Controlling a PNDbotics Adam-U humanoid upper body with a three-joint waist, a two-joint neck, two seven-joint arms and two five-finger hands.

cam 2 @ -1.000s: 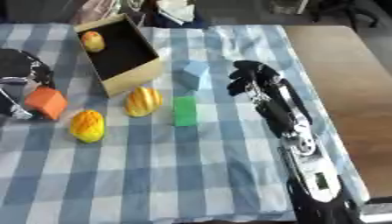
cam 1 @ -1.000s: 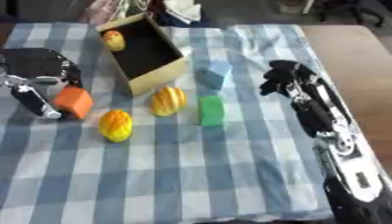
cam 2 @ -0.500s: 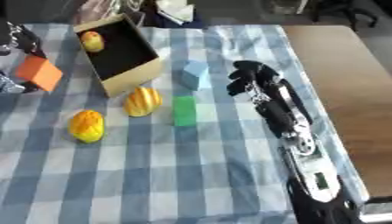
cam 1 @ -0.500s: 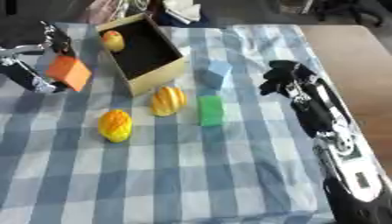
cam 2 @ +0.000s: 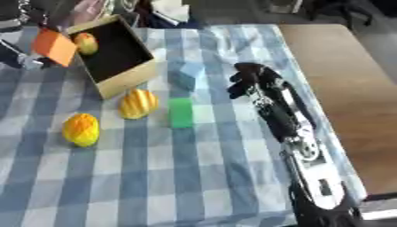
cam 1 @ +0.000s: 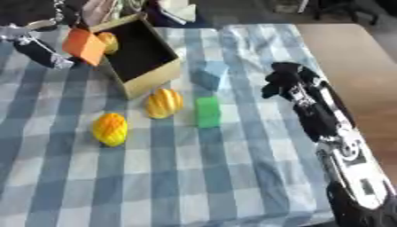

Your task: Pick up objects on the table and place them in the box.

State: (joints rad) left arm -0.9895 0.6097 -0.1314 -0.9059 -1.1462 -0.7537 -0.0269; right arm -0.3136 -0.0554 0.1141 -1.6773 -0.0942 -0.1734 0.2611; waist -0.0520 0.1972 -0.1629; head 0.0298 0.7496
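Note:
My left hand [cam 1: 37, 37] is at the upper left, shut on an orange block [cam 1: 83, 45] that hangs in the air at the left rim of the open cardboard box [cam 1: 147, 80]. A yellow-red round fruit [cam 1: 108, 42] lies inside the box, partly behind the block. On the checked cloth lie a striped yellow-orange croissant [cam 1: 164, 103], an orange-yellow fruit [cam 1: 110, 129], a green block [cam 1: 207, 111] and a light blue block [cam 1: 209, 75]. My right hand [cam 1: 285, 81] hovers right of the blue block with fingers curled, holding nothing.
The blue checked cloth [cam 1: 201, 177] covers most of the table; bare brown tabletop [cam 1: 356, 57] shows at the right. Clutter of white and dark items [cam 1: 174, 9] sits beyond the box at the far edge.
My left hand has lifted the orange block off the cloth and carried it up and right to the box's left rim. The right arm has stayed in place.

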